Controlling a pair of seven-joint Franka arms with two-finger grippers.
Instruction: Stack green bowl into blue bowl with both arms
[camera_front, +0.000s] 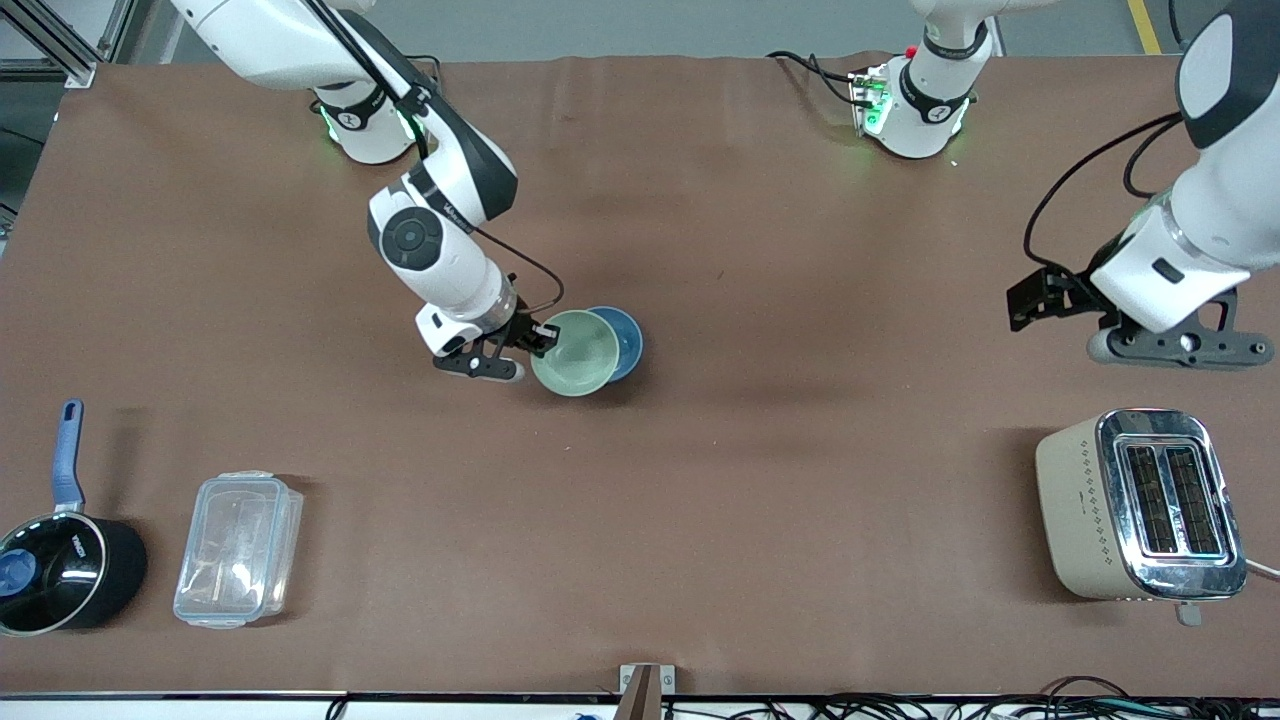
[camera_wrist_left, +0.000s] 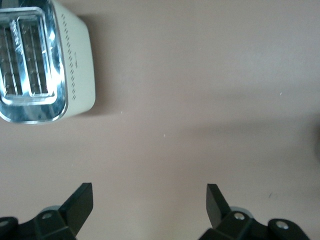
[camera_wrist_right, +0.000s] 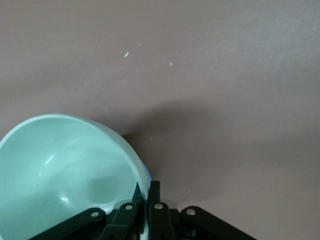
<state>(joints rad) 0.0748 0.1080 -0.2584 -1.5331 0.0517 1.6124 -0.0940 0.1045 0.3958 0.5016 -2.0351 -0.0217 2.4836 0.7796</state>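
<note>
right pincer (camera_front: 541, 338) pinching green bowl (camera_front: 575, 353) rim, seemingly over blue bowl (camera_front: 625, 338) | left pincer (camera_wrist_left: 150, 200) wide, still moving

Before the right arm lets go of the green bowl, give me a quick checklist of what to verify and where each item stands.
1. Right gripper pinching the rim of the green bowl: ok, fingers closed on the rim in the right wrist view.
2. Green bowl over the blue bowl: ok, it overlaps most of the blue bowl.
3. Green bowl centred and level: not ok, offset toward the right arm's end and tilted.
4. Green bowl seated in the blue bowl: cannot tell.
5. Left gripper out of the way: ok, open, moving above the table near the toaster.
</note>
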